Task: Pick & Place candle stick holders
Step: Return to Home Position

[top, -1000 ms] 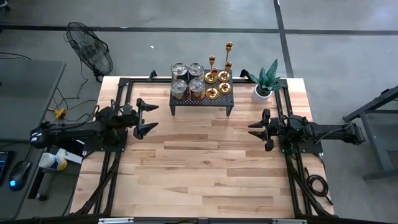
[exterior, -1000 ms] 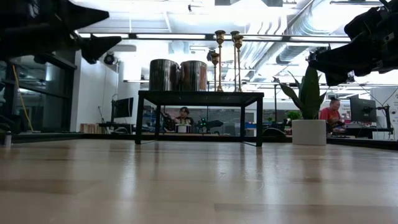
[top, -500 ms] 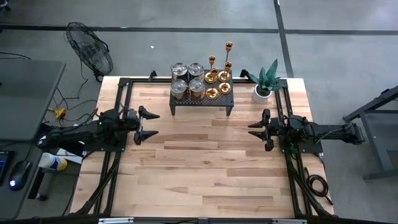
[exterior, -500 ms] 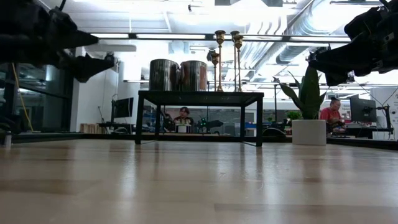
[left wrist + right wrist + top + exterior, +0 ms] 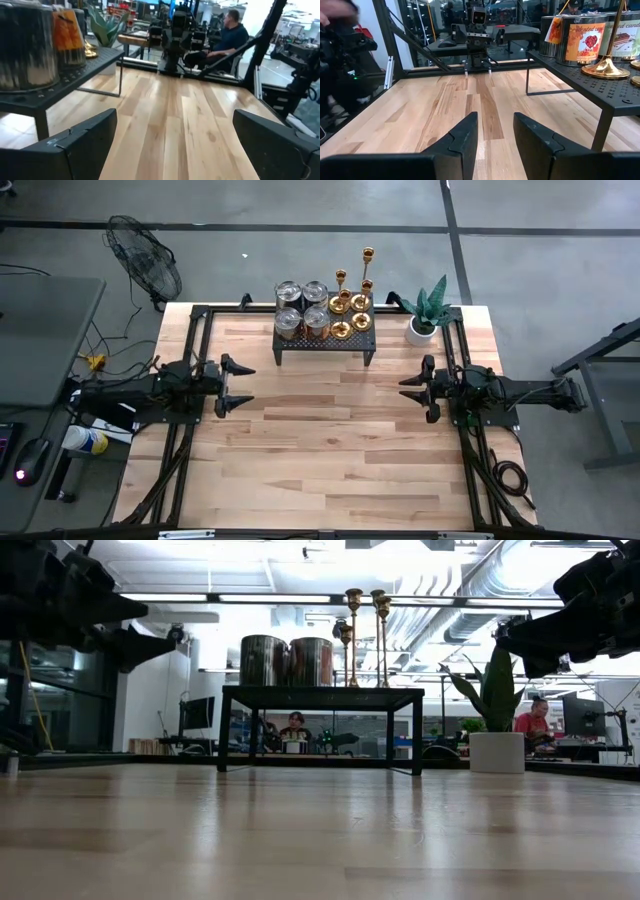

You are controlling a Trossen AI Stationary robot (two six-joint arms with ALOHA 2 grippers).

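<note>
A light wooden plank counter (image 5: 330, 460) carries a low black perforated metal shelf (image 5: 300, 343) at the middle of its far edge. The four shiny gold candle stick holders (image 5: 351, 305), slender stems on round flared bases, stand clustered on the right part of that shelf. They differ in height, and in the low view the tallest reach well above everything else on the shelf. Just beside them, on the shelf's left part, four round silver metal candle tins (image 5: 301, 309) sit in a tight square. A green spiky plant in a white pot (image 5: 428, 310) stands on the counter near the shelf's right end.

The left end effector (image 5: 238, 384) hovers over the counter's left side, well apart from the shelf. Its two dark fingers are spread wide and hold nothing. The right end effector (image 5: 408, 389) hangs over the counter's right side, facing the left one across the bare planks. Its fingers stand only a little apart, with nothing between them. Neither arm touches the shelf or anything on it.

A black wire floor fan (image 5: 145, 260) stands on the grey floor beyond the counter's far left corner.
</note>
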